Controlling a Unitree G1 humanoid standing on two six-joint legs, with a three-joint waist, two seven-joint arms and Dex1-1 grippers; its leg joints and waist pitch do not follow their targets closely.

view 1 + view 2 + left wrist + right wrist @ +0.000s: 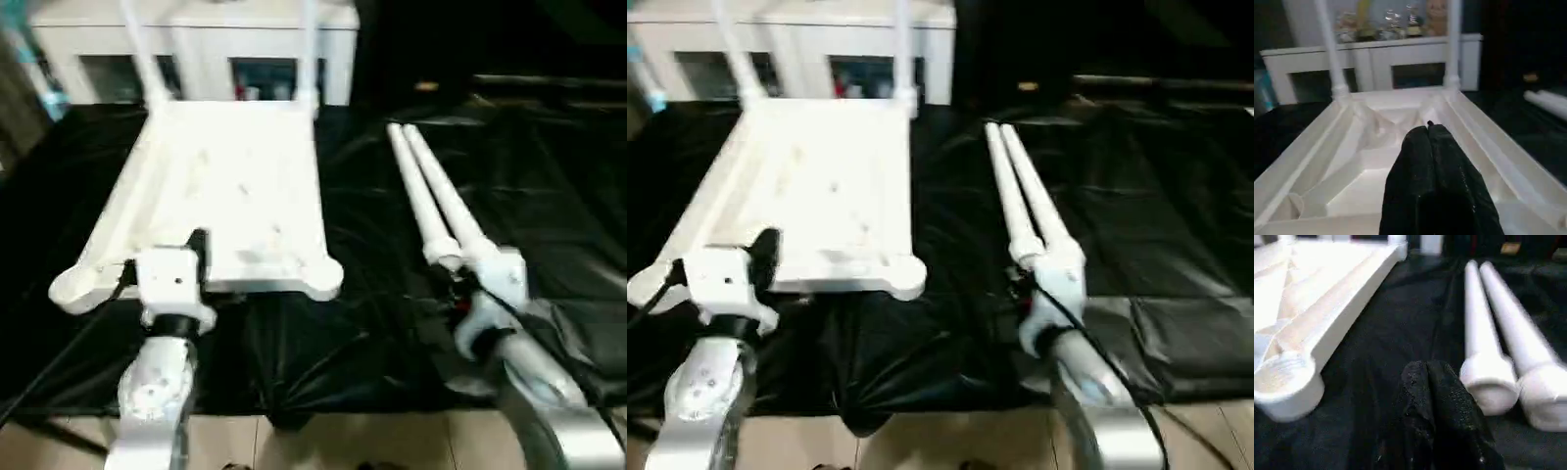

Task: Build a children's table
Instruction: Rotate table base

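Observation:
The children's table top [235, 186] lies upside down on the black cloth, ribbed underside up. Two white legs [142, 54] [309, 49] stand upright in its far corner sockets. Both near sockets [73, 289] [1283, 377] are bare. Two loose legs [436, 201] lie side by side to the right of the top. My left gripper [1428, 128] is shut and holds nothing, hovering over the top's near edge. My right gripper [1426, 366] is shut and holds nothing, just left of the loose legs' near ends [1488, 382].
A white glass-door cabinet [206, 44] stands behind the draped table. The black cloth [372, 323] wrinkles between the top and the loose legs. The table's front edge drops to a light floor [343, 441].

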